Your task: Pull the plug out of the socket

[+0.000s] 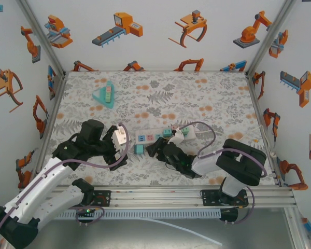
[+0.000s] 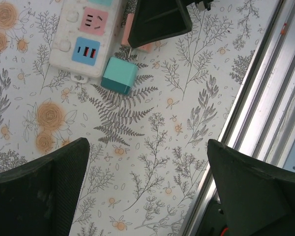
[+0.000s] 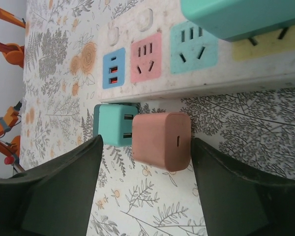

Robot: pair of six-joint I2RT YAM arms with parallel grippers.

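**Right pincer parted around the pink plug; plug is off the strip**

Your right pincer (image 3: pixel 146 143) sits low over the table with its fingers partly apart and the pink plug (image 3: pixel 162 140) between them. One finger (image 3: pixel 226 187) is right at the plug's side, and the other stands clear of it with a gap, so nothing is clamped. The pink plug lies out of the power strip (image 3: pixel 206 73), just beside its long edge, and the strip's pink socket (image 3: pixel 146 58) is bare. A teal plug (image 3: pixel 112 124) lies right against the pink one, also tight to that edge. A second teal plug (image 3: pixel 236 17) sits over the yellow socket farther along.

Your left pincer (image 2: pixel 147 145) is spread wide above bare table (image 2: pixel 152 167), near the strip's end, with nothing between its fingers. The metal rail (image 2: pixel 255 88) at the near edge runs close beside one of them. From above, the far half of the table is open room, apart from a teal triangle (image 1: pixel 104 96) toward the far left.
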